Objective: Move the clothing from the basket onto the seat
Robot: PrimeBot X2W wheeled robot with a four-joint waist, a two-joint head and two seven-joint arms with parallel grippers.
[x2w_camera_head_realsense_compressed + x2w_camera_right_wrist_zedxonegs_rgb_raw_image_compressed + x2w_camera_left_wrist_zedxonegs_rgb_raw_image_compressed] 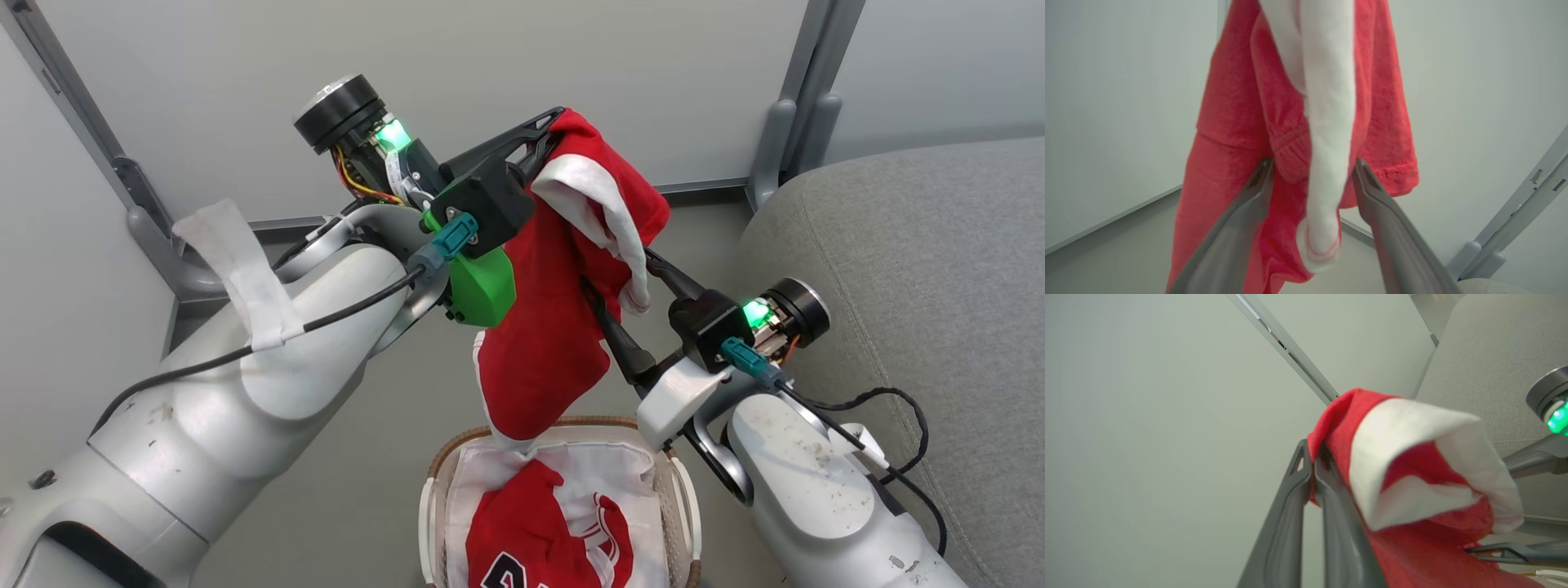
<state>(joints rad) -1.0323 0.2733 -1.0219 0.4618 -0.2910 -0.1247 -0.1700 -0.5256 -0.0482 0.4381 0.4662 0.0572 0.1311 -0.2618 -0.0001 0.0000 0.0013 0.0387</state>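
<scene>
**Red garment held up over the basket**

Above the basket (678, 488), the left gripper (557, 121) pinched the top of a red garment (543, 335), which hung down to the rim. The right gripper (1312, 163) stood open, one finger on each side of the cloth. Another jersey (522, 531) lay inside the basket. The grey seat (898, 261) stood to its right.

My left gripper (1314, 455) is raised high, both fingers pressed flat together and nipping the clothing (547, 351) just below their tips. My right gripper (1314, 163) sits lower, aimed up toward the left fingers, its own fingers spread wide apart. Both wrist lights glow green.
</scene>
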